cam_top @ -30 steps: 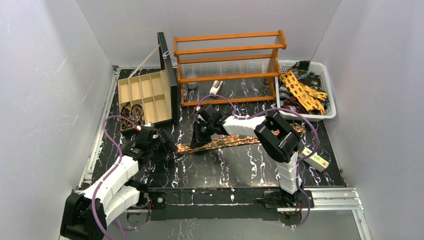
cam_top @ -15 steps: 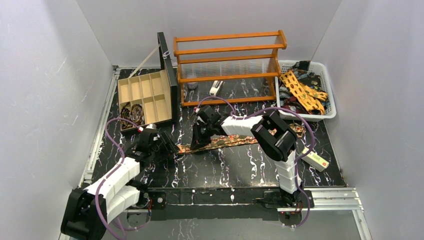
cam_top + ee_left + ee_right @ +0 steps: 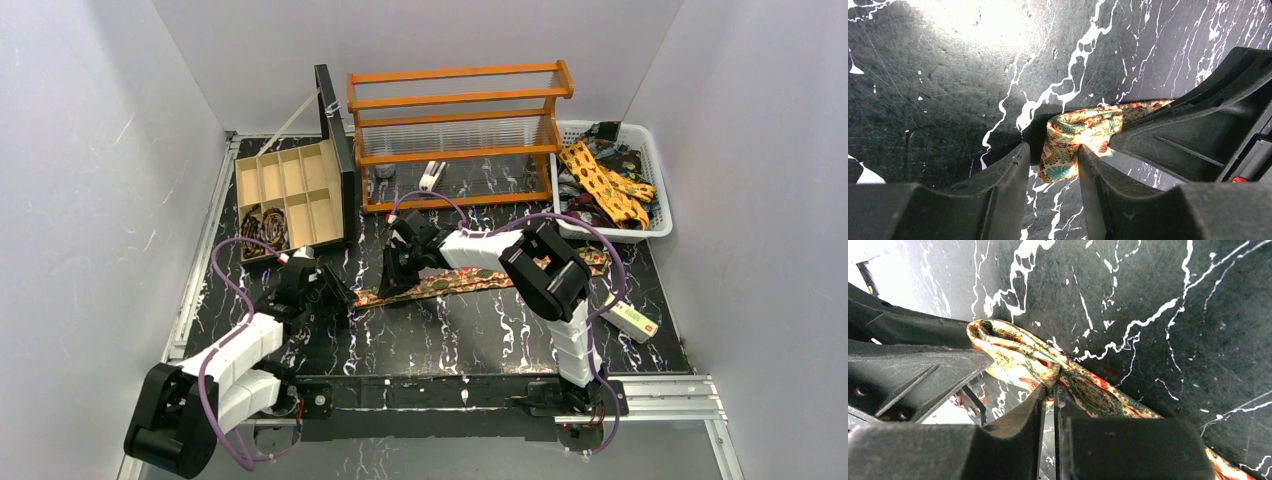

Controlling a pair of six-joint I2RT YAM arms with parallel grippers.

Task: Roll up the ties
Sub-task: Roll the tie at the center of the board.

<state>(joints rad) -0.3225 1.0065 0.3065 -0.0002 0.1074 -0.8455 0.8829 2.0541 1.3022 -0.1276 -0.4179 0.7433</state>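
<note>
While the right gripper (image 3: pixel 1050 387) was clamped on the tie (image 3: pixel 1013 355) just behind its folded end on the table (image 3: pixel 450 335), the left gripper (image 3: pixel 1053 150) stood part-open astride that fold. A neat roll likely needed a snug, square first turn.

tie (image 3: pixel 470 282) lies mid-table; rack (image 3: pixel 455 154) behind it; divided box (image 3: pixel 300 180) left of rack; basket (image 3: pixel 659 185) right of rack
</note>
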